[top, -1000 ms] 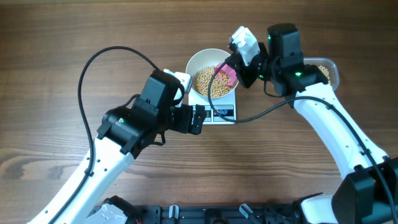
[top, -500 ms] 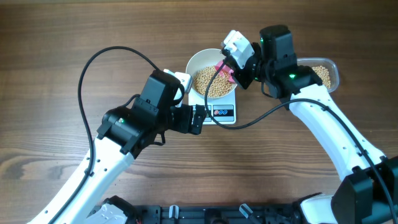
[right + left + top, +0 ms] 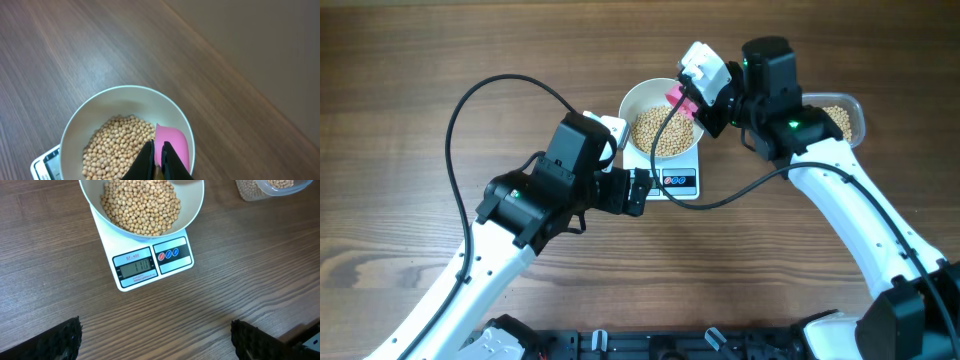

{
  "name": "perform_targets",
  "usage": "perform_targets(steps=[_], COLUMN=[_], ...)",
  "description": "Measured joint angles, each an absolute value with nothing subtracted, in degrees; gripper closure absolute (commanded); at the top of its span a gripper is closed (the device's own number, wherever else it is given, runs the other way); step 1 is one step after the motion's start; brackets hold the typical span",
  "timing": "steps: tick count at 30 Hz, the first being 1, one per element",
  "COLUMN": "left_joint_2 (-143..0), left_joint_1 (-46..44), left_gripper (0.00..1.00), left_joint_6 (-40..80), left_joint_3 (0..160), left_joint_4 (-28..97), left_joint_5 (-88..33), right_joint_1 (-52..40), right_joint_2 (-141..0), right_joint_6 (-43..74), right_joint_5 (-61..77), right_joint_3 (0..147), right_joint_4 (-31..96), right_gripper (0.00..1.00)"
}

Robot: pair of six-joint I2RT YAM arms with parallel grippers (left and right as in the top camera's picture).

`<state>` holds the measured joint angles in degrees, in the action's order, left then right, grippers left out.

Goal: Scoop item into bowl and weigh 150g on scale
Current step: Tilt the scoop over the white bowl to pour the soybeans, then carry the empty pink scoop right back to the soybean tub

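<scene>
The white bowl (image 3: pixel 642 96) stands on the white scale (image 3: pixel 678 181) and holds a heap of beige beans (image 3: pixel 658 135). My right gripper (image 3: pixel 692 103) is shut on the handle of a pink scoop (image 3: pixel 681 99), which hangs over the bowl's far right rim. In the right wrist view the scoop (image 3: pixel 175 144) looks empty, beside the beans (image 3: pixel 116 149) inside the bowl (image 3: pixel 125 102). My left gripper (image 3: pixel 640 192) stands open just left of the scale's display, nothing between its fingers (image 3: pixel 61 340). The left wrist view shows bowl (image 3: pixel 93 194), beans (image 3: pixel 142 205) and lit scale (image 3: pixel 150 267).
A clear plastic tub (image 3: pixel 844 117) with more beans sits at the far right behind my right arm, and its corner shows in the left wrist view (image 3: pixel 270 187). A black cable loops over the table left of the bowl. Bare wooden table lies all round.
My right gripper has carried the pink scoop from above the beans toward the bowl's far rim. The left arm has not moved.
</scene>
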<state>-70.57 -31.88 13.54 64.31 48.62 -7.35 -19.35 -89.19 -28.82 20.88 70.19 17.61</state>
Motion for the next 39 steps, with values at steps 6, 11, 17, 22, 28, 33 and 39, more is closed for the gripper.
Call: perform_targets(steps=[6,11,17,22,28,33,39], left_joint_2=[-70.57,-70.57,-70.57,-70.57,-70.57,-70.57,-70.57], left_joint_1=[-31.88,-31.88,-31.88,-31.88,-31.88,-31.88,-31.88], left_gripper=[0.0,0.0,0.0,0.0,0.0,0.0,0.0], left_joint_6=[13.54,13.56,13.54,13.54,13.54,13.56,13.56], left_joint_3=[64.31,64.31,64.31,64.31,64.31,64.31,64.31], left_joint_4=[48.62,48.6,48.62,48.62,48.62,48.62,48.62], left_joint_5=[-7.35,-7.35,-7.35,-7.35,-7.35,-7.35,-7.35], right_joint_1=[-19.55,-22.24,-24.12,-24.08,-23.59,-19.46,-7.92], right_joint_2=[-88.38,-88.12,-88.12,-88.09,-88.09,-88.03,-87.42], right_joint_6=[-28.84,-30.81,-30.7,-27.09,-20.12,-10.39,2.26], right_joint_5=[20.84,19.18,15.11,16.03,16.95,19.97,30.72], right_joint_3=[70.24,70.24,70.24,70.24,70.24,70.24,70.24], right_joint_4=[16.53,16.71,16.49,16.19,13.34,12.32,11.03], right_gripper=[0.96,0.96,0.96,0.96,0.96,0.96,0.96])
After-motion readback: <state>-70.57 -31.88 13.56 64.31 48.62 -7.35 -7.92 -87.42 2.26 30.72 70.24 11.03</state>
